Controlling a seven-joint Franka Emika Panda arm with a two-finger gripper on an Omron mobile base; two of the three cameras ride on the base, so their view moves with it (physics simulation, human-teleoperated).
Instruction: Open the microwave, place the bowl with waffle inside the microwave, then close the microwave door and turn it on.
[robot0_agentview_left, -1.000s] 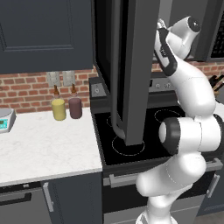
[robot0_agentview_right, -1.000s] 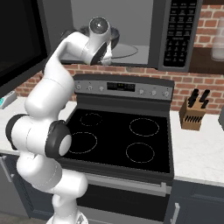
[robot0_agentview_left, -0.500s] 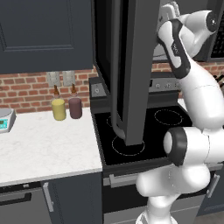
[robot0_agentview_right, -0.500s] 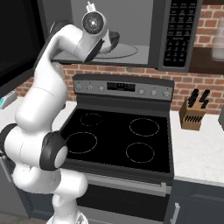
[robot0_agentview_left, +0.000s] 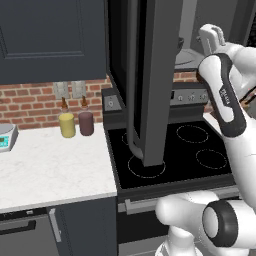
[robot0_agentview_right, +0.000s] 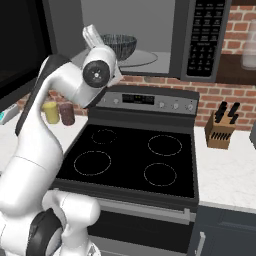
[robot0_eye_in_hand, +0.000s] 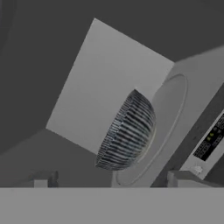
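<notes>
The dark grey-blue, streaked-rim bowl (robot0_agentview_right: 119, 46) sits on the round glass plate (robot0_agentview_right: 145, 58) inside the dark charcoal built-in microwave (robot0_agentview_right: 202, 40); the waffle cannot be made out from here. Over the last second the white arm has pulled back out of the cavity, and its two-finger gripper (robot0_eye_in_hand: 111, 178) is released and empty, fingertips spread at five and seven o'clock below the bowl. Placement looks done. The tall charcoal glass-windowed microwave door (robot0_agentview_left: 145, 75) hangs wide open at nine o'clock of the arm, so closing it comes next, by my reckoning.
</notes>
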